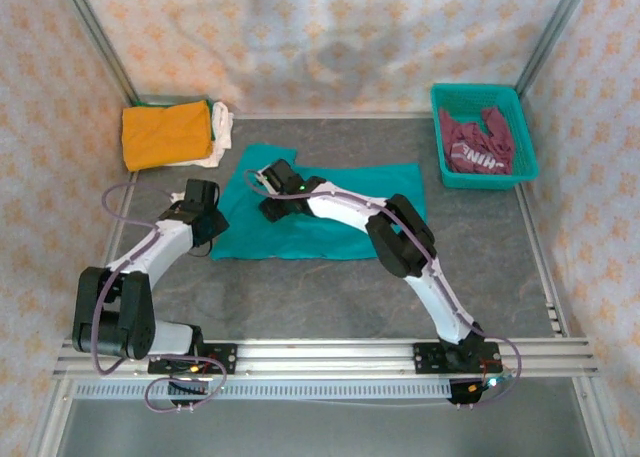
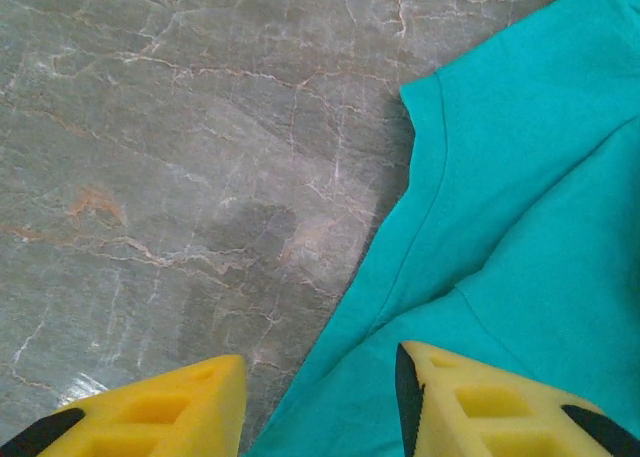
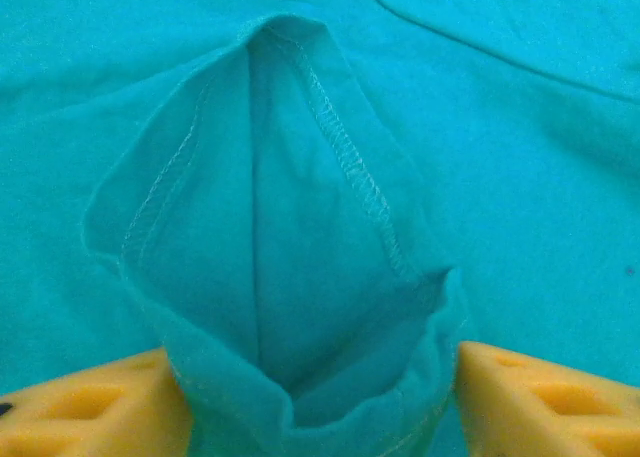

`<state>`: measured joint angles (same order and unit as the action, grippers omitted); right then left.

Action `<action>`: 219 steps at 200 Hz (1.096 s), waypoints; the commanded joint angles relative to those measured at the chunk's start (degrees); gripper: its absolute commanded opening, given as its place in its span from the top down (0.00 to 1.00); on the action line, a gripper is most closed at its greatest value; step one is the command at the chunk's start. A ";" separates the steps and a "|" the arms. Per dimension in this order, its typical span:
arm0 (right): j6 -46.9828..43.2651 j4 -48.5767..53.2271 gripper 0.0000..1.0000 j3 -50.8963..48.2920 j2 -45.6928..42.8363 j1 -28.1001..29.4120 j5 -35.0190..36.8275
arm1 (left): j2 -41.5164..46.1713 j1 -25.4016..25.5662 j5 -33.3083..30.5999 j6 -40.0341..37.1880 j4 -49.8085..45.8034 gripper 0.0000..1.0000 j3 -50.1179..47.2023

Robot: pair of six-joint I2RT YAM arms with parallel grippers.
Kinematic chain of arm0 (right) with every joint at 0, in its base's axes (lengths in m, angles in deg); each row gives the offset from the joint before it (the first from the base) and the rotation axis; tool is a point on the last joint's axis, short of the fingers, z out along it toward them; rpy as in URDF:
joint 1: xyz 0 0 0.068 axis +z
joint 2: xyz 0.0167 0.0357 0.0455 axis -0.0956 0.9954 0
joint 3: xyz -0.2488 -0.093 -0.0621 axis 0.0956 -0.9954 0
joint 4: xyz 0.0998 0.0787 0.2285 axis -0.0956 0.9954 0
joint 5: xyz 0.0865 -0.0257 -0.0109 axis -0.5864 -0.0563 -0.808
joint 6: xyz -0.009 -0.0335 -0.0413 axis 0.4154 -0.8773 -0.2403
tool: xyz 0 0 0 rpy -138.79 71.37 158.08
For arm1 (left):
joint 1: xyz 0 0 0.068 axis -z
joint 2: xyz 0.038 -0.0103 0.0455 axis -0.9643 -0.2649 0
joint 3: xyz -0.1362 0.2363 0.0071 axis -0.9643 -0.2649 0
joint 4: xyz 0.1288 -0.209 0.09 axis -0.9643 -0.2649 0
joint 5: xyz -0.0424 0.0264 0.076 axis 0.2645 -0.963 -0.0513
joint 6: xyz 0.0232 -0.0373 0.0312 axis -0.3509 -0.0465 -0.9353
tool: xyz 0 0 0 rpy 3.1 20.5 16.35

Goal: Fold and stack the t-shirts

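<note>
A teal t-shirt [image 1: 340,222] lies spread flat in the middle of the table. My left gripper [image 1: 207,217] hovers at its left edge, open; in the left wrist view my left gripper [image 2: 320,407] straddles the teal t-shirt's [image 2: 520,207] hem, one finger over bare table, the other over cloth. My right gripper [image 1: 272,185] is at the shirt's upper left. In the right wrist view my right gripper [image 3: 320,407] stands open with a puffed sleeve opening [image 3: 270,227] loose between its fingers. A folded orange shirt [image 1: 165,135] lies on a white one [image 1: 222,137]. A maroon shirt [image 1: 478,145] sits crumpled in the basket.
The teal lattice basket [image 1: 438,127] stands at the back right corner. The orange and white stack is at the back left. Patterned walls with metal posts enclose the table. Grey marbled tabletop [image 2: 180,177] lies bare to the left of the teal shirt.
</note>
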<state>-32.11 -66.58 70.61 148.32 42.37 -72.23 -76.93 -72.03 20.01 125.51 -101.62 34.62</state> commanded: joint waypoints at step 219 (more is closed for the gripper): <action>16.11 0.53 0.48 -5.53 -10.59 -6.11 2.55 | -4.95 -5.91 -2.80 -0.98 -5.84 0.61 1.76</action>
<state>-18.02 -64.77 68.71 146.92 36.14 -71.80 -81.83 -74.19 17.22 125.45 -103.94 35.23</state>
